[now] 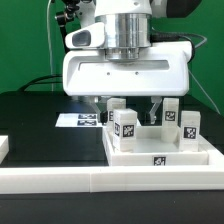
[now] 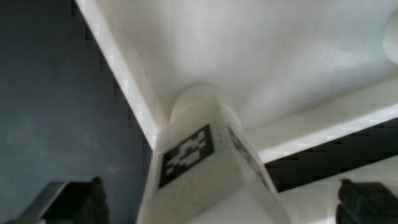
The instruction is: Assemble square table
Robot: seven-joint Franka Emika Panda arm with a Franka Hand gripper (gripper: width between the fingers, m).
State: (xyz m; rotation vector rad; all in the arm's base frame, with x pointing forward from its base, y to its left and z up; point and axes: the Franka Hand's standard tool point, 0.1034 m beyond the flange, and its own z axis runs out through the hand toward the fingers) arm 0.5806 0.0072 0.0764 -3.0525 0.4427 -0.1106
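Observation:
The square table's white tabletop (image 1: 205,155) lies at the exterior view's right, with a tag on its front edge. Several short white legs stand upright on it, among them a front left leg (image 1: 125,128), a back right leg (image 1: 170,112) and a front right leg (image 1: 190,127). My gripper (image 1: 127,112) hangs low over the left legs, its broad white body hiding the space behind them. In the wrist view one tagged leg (image 2: 192,150) rises from the tabletop (image 2: 267,60) between my gripper's (image 2: 217,200) dark fingers (image 2: 71,200), with a gap on each side. The gripper is open.
The marker board (image 1: 78,120) lies on the black table behind and to the left of the tabletop. A long white rail (image 1: 60,182) runs along the front. A white block (image 1: 3,148) sits at the left edge. Cables hang at the back left.

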